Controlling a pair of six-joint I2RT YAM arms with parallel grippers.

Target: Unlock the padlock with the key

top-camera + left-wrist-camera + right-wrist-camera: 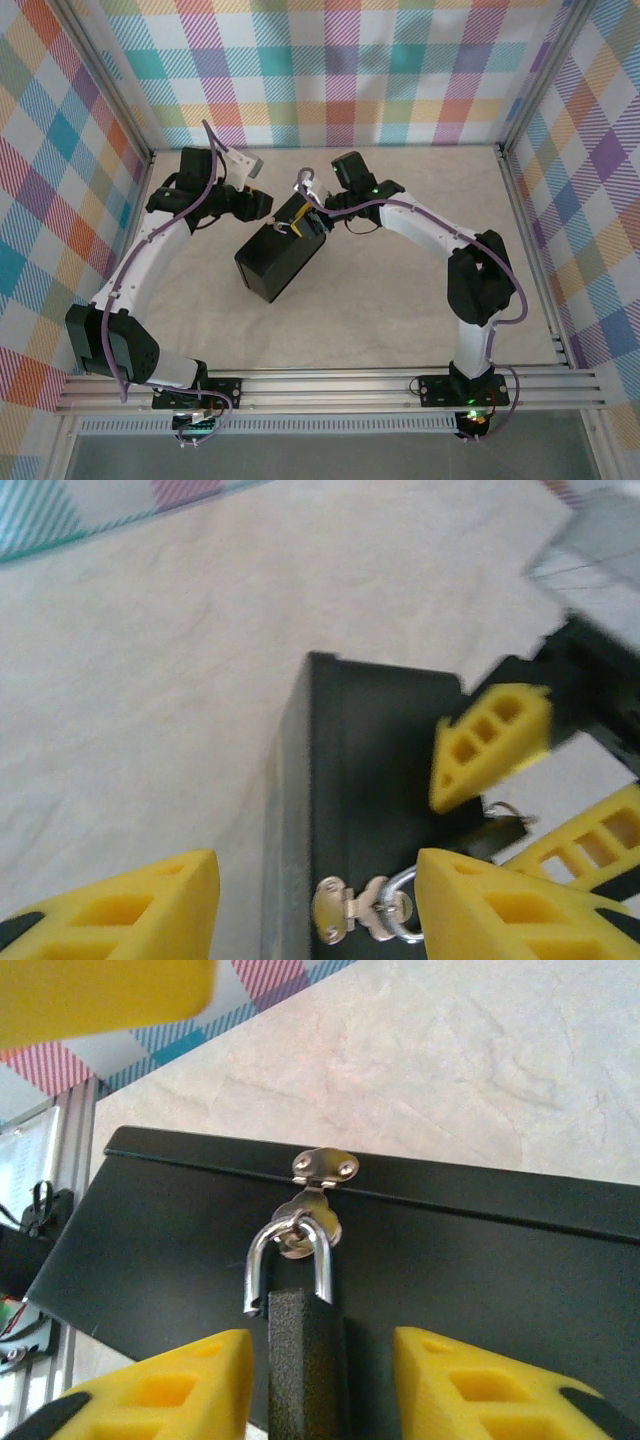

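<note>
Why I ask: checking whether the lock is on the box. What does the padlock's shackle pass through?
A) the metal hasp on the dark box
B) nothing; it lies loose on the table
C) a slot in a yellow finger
A: in the right wrist view the padlock hangs with its silvery shackle looped through the hasp on the dark box.

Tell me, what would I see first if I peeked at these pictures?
Probably the little black padlock with a silvery shackle, hooked through the shiny metal hasp on the dark rectangular box, with the right hand's yellow fingers open on either side of it. From above, that box sits in the middle of the pale table, inside bright checked walls.
</note>
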